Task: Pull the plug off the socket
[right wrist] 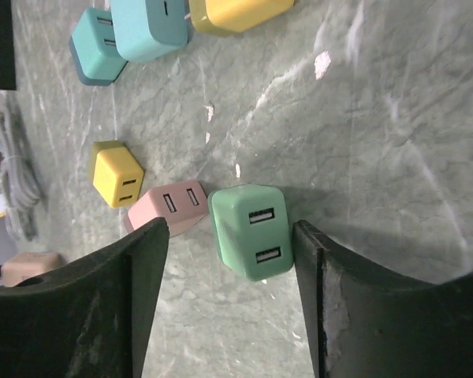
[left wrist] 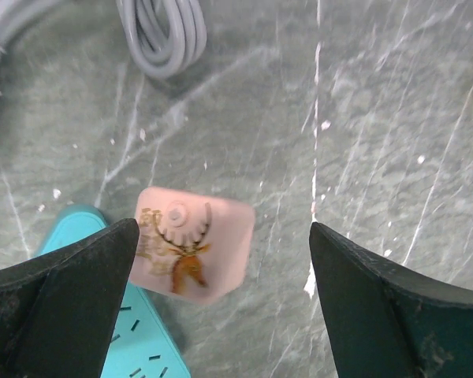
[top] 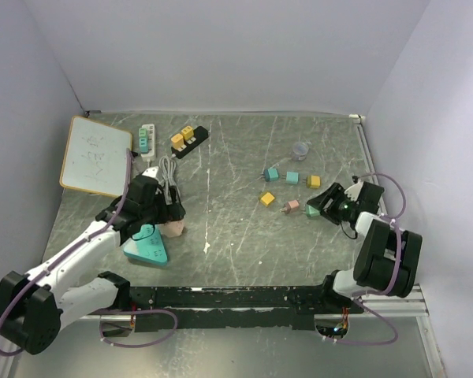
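Landmark: teal triangular plastic power strip (top: 146,246), lying flat on the grey stone-pattern table (top: 236,236) under the left arm.

- Pink square plug with a brown deer print (left wrist: 193,252) sits right at the strip's edge, on the side toward the right arm, with one corner overlapping the teal. It is blurred in the left wrist view, so I can't tell if its pins are in a slot.
- Left gripper (left wrist: 222,236) hangs over the strip and plug, jaws spread wide. The plug is between them, close against the left finger (left wrist: 71,291), with a clear gap to the other. Nothing is pinched.
- Grey coiled cable (top: 167,177) lies just beyond the strip.
- White board with a wooden rim (top: 96,155) is beyond the strip, toward the left wall.
- White power strip carrying teal plugs (top: 146,139) and black power strip carrying yellow plugs (top: 189,140) sit further back, past the cable.
- Right gripper (right wrist: 230,224) is well apart from the teal strip, across the table, jaws part-way apart.
- Mint-green two-port USB adaptor (right wrist: 252,231) stands between those jaws, one finger at its side and a gap at the other. It is not clamped.
- Pale pink USB adaptor (right wrist: 167,206) touches the green one on the teal-strip side, with a yellow cube adaptor (right wrist: 117,173) just beside that.
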